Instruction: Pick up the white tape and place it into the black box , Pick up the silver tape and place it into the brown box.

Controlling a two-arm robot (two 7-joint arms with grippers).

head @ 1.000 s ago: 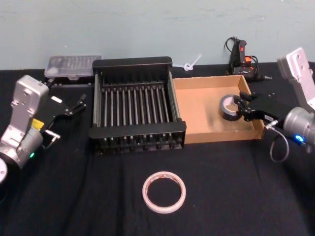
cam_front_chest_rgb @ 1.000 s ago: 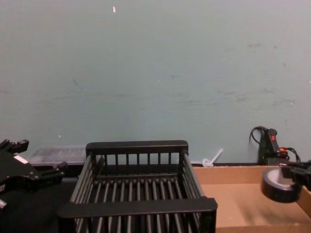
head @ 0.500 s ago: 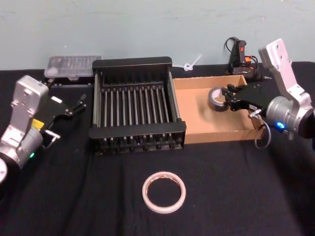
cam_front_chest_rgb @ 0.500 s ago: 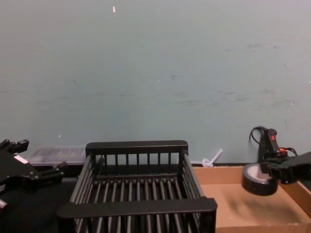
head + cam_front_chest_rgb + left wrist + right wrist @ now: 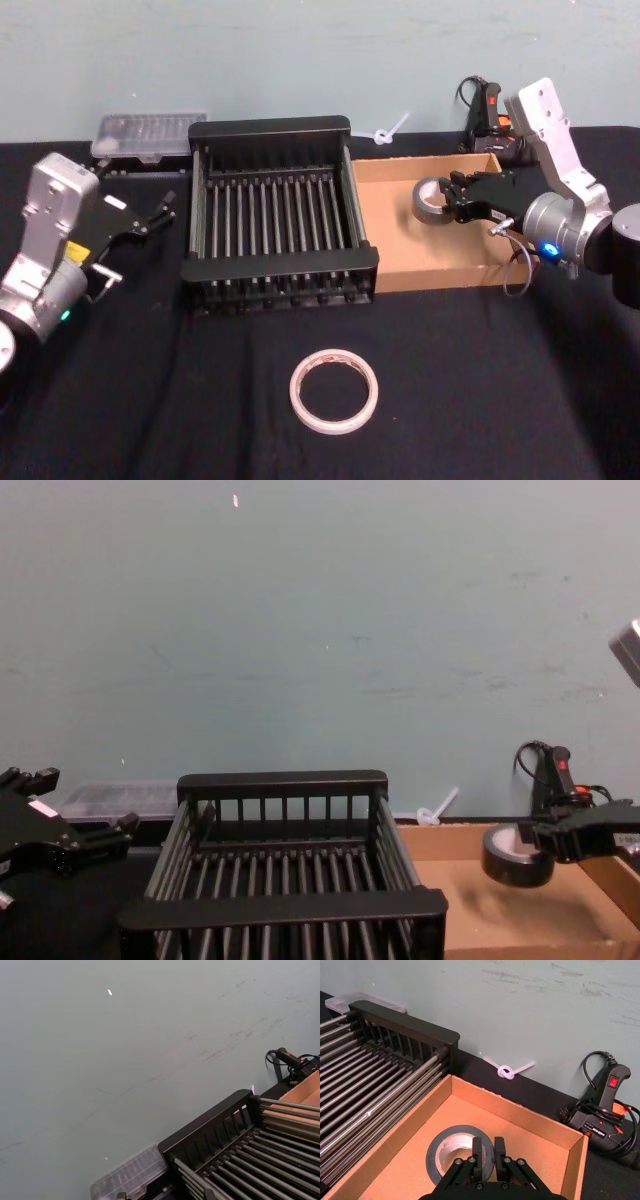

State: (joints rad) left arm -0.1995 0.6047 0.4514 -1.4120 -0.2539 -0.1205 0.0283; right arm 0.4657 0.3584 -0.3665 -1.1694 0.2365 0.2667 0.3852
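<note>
Two tasks are set, and the second is the one in hand: the right gripper (image 5: 452, 199) is clenched on the rim of the silver tape (image 5: 428, 199), its fingers pinching the roll's wall, and carries it above the floor of the brown box (image 5: 400, 245). In the chest view the roll hangs clear of the cardboard, tilted, with its shadow on the box floor beneath. The next move, as judged, calls for lowering the roll toward the floor and letting the fingers part, then drawing back without snagging the box's low wall. The white tape (image 5: 334, 390) lies flat on the black cloth in front of the black crate (image 5: 277, 131), well apart from both boxes, so the first placement is not yet done; the crate holds nothing. The left gripper (image 5: 152, 214) is parked to the left of the crate, above the cloth, and its fingers are parted wide. As to markings, red-orange print shows on the inner core of the white tape, too small to read. No brand or label is legible on the silver tape or either box.
</note>
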